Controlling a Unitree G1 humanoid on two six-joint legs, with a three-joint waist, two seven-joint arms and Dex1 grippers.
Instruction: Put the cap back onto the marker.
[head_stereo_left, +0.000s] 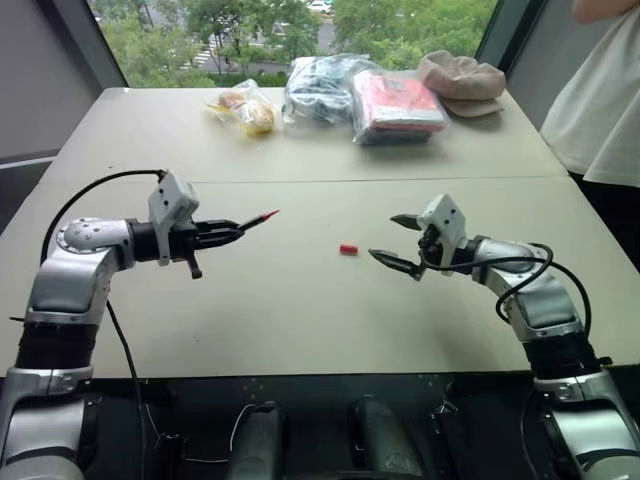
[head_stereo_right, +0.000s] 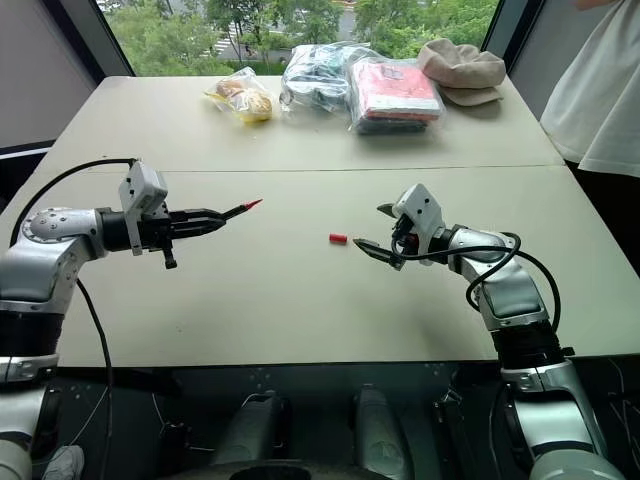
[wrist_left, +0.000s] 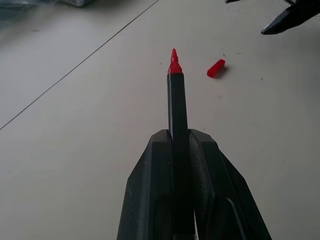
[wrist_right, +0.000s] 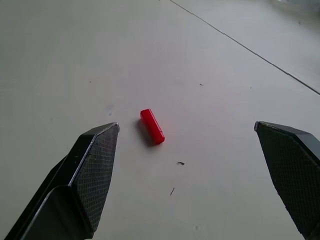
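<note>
The small red cap lies flat on the beige table, near its middle. My left gripper is shut on the black marker, held above the table left of the cap, its red tip pointing toward the cap and slightly up. My right gripper hovers just right of the cap, open wide, nothing between its fingers. In the right wrist view the cap lies ahead of the open jaws.
At the table's far edge lie a yellow bagged item, clear plastic bags, a red packet and a beige hat. A person in white stands at the far right. A seam crosses the table.
</note>
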